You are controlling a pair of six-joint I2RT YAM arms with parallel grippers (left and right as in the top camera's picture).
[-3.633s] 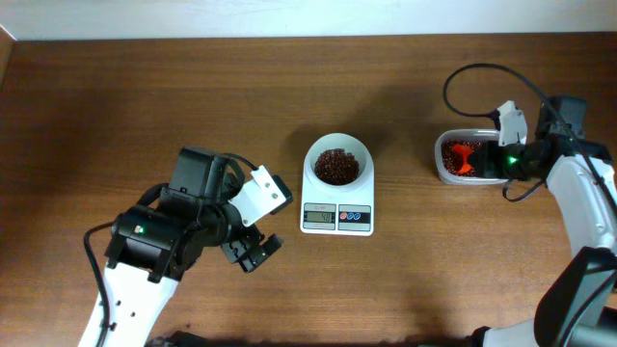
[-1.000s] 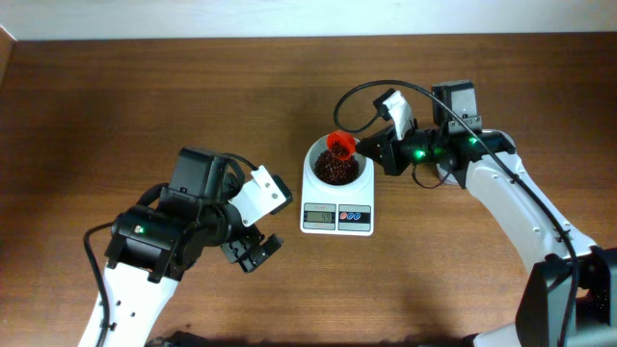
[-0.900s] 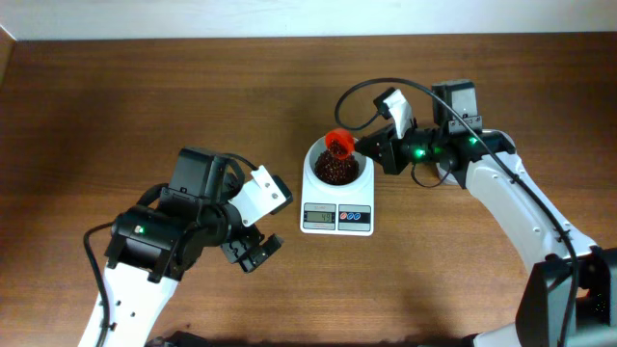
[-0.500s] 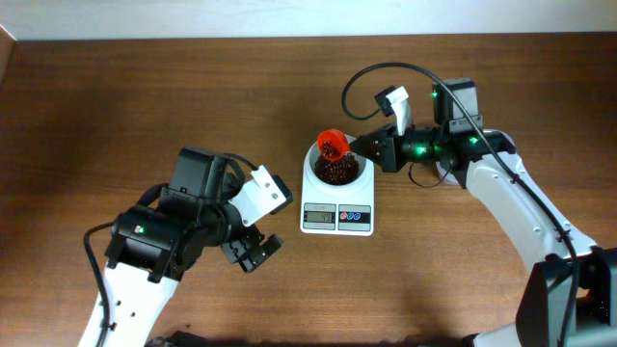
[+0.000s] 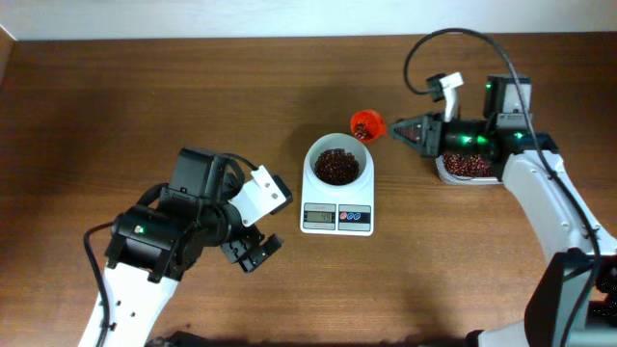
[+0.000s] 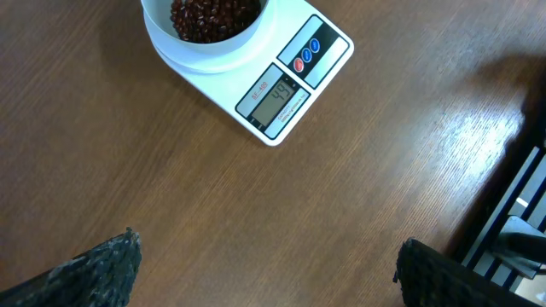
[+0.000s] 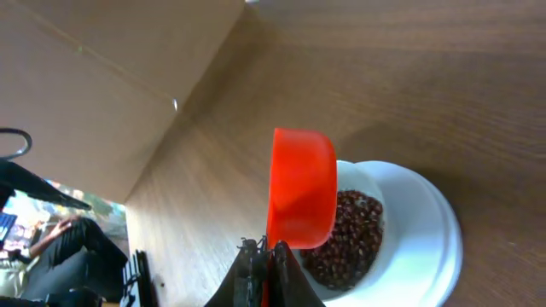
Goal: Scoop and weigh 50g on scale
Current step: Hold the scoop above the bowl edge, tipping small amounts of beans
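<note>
The right gripper has its fingers pressed together on the thin handle of the orange scoop, whose cup stands on edge. From above, that scoop hangs just off the far right side of the scale, clear of the bowl and between the scale and the tub on the scale's right. Some beans are left in the cup. The bowl sits on the scale's platform and holds a good heap of beans, so several scoops' worth appears to be delivered already. In the left wrist view the scale's display seems to read forty-nine, though the digits are small, so I judge the weighing nearly done and just short of the target. What remains is probably a small top-up from the tub, where more beans lie, and a check of the reading. The left gripper hangs well above the table to the near left of the scale, its fingers spread wide with nothing between them, taking no part.
</note>
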